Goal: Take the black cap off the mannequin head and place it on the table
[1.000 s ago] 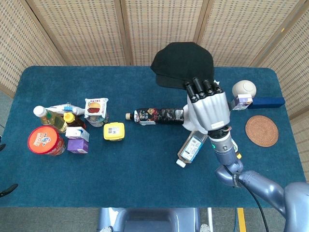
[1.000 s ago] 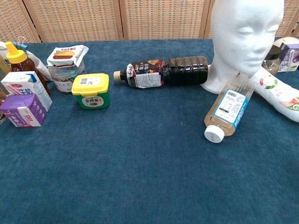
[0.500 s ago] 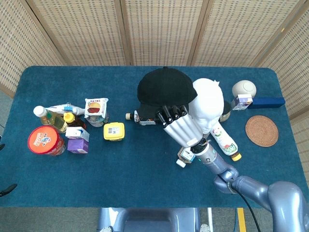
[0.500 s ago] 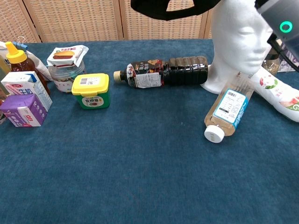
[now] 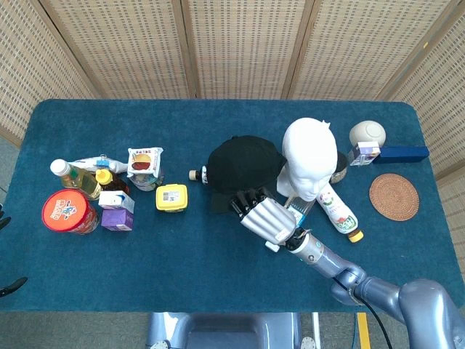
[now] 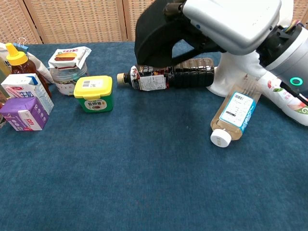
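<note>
We see that the black cap [image 5: 244, 166] is now off the mannequin head [image 5: 309, 157], which stands bare and white on the tabletop [image 5: 218, 262]. One second ago the cap was held up above the head in our right hand [image 5: 265, 218]; half a second ago the cap was already lifted and moved to the left of the head. Now it has come lower and nearer to us, and it hangs just left of the head, above the dark bottle [image 6: 168, 73] that lies on its side.

The fingers [image 5: 245, 201] of the right hand are curled around the near edge of the cap and hold it; in the chest view the cap [image 6: 156, 33] is clearly in the air, above the bottle and not resting on anything. We can see only the fingertips of the left hand, at the left edge of the head view.

We judge that the first half of the task is finished, because the head is free. What remains is to put the cap down. The place under it is taken by the dark bottle, and the clear bottle [image 6: 234, 115] lies near the head, so we think the hand should bring the cap forward to the bare blue cloth in front before the fingers let go. Otherwise the cap may land on a bottle and roll it.
</note>
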`<state>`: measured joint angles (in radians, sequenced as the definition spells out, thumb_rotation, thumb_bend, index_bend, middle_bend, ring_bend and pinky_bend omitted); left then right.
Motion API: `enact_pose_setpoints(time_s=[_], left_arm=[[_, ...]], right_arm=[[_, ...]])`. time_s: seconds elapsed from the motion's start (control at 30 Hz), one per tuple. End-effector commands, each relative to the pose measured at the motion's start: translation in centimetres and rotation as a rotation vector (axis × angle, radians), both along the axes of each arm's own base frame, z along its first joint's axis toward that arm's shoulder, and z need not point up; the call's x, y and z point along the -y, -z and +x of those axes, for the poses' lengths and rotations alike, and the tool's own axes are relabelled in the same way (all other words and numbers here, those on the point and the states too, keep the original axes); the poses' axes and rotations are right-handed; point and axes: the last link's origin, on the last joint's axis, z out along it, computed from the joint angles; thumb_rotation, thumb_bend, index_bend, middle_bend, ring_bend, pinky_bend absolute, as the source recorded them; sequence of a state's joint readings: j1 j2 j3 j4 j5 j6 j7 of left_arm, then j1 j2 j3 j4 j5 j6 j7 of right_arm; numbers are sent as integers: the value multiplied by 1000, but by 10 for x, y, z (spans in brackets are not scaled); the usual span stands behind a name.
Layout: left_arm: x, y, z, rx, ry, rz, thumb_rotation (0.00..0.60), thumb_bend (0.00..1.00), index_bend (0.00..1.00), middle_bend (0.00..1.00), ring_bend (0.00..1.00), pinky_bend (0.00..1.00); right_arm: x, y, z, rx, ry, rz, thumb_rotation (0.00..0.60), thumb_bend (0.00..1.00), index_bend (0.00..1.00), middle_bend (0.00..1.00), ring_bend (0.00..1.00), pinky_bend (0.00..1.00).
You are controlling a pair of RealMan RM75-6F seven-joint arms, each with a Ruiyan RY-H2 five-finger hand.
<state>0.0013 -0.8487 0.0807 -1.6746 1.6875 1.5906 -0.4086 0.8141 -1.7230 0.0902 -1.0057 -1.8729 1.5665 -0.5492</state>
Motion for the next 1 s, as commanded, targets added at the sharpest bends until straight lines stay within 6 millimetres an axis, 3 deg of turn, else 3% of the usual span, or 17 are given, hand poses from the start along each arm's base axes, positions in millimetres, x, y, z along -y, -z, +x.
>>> enact_pose_setpoints(time_s=[0.03, 0.23, 0.4, 0.57, 0.77, 0.9, 1.0], left_arm=[[0, 0, 0, 3, 1, -6, 600, 76, 0, 0, 0, 0], [0, -1, 0, 6, 3, -4, 600, 77, 0, 0, 0, 0], [0, -2, -1, 11, 0, -1, 600, 76, 0, 0, 0, 0], [1, -2, 0, 11, 1, -3, 600, 76, 0, 0, 0, 0], [2, -1, 0, 9, 1, 0, 600, 75, 0, 0, 0, 0], [3, -1, 0, 9, 1, 1, 600, 76, 0, 0, 0, 0], [3, -2, 0, 9, -5, 19, 600, 76, 0, 0, 0, 0]], right_arm=[[-9, -1, -11, -83, 81, 89, 600, 0, 264, 339, 354, 607], [-25, -6, -21, -107, 154, 188, 600, 0, 154, 206, 194, 398], [-45, -21, -35, -157, 199, 222, 600, 0, 100, 150, 125, 307], [-54, -43, -52, -223, 178, 196, 600, 0, 96, 148, 118, 280], [-45, -70, -89, -236, 209, 171, 600, 0, 119, 163, 123, 270], [-45, -81, -102, -215, 229, 161, 600, 0, 143, 185, 136, 270], [-60, -110, -135, -103, 312, 155, 600, 0, 161, 191, 136, 272]])
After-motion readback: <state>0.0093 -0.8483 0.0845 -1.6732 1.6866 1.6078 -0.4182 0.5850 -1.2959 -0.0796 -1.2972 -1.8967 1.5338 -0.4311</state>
